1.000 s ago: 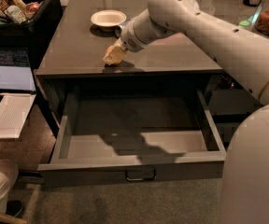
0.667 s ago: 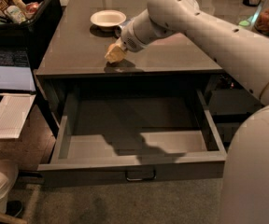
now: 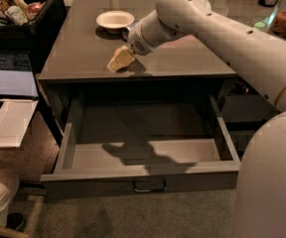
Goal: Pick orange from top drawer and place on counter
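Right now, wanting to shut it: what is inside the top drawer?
The top drawer shows only a bare floor and the arm's shadow; its rear under the counter is dark. The gripper is at the counter's front edge.

Worktop (image 3: pixel 182 58): smooth grey-brown slab, glossy, mirror-like reflections toward the rear, darker matt edge.
Top drawer (image 3: pixel 143 175): dark grey, smooth, matt painted look inside and on the front; bar handle (image 3: pixel 149 186) of bright metal.
Arm shell (image 3: pixel 222 33): cream, smooth, satin, hard plastic by appearance, dotted with small holes.
End effector (image 3: pixel 120 59): pale tan, matt, low over the front left of the worktop, near its edge.
Bowl (image 3: pixel 114 20): white, smooth, slightly glossy.
Sheet (image 3: pixel 9 124): white paper, matt.
Floor (image 3: pixel 133 217): grey, rough, carpet-like.
Bin (image 3: pixel 38 24): black, dull, plastic by appearance.
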Robot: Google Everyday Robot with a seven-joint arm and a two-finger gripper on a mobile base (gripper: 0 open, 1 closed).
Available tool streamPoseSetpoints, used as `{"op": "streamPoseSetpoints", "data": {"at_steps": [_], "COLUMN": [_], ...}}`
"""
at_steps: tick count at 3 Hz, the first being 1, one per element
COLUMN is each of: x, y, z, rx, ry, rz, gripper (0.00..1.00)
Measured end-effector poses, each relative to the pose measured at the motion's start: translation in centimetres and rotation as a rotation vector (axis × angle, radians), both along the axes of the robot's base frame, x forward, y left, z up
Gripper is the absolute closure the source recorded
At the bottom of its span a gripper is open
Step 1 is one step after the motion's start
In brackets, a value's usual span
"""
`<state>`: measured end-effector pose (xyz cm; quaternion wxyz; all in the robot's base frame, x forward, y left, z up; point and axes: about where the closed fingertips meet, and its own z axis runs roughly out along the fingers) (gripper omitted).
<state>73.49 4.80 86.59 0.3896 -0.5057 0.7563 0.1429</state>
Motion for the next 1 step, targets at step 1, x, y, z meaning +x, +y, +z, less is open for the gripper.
{"op": "streamPoseSetpoints", "data": {"at_steps": [1], "x": [0.00], "y": [0.00], "z": [0.00], "rx": [0.000], "ry": [0.000], "rz": [0.000], "gripper": [0.00]}}
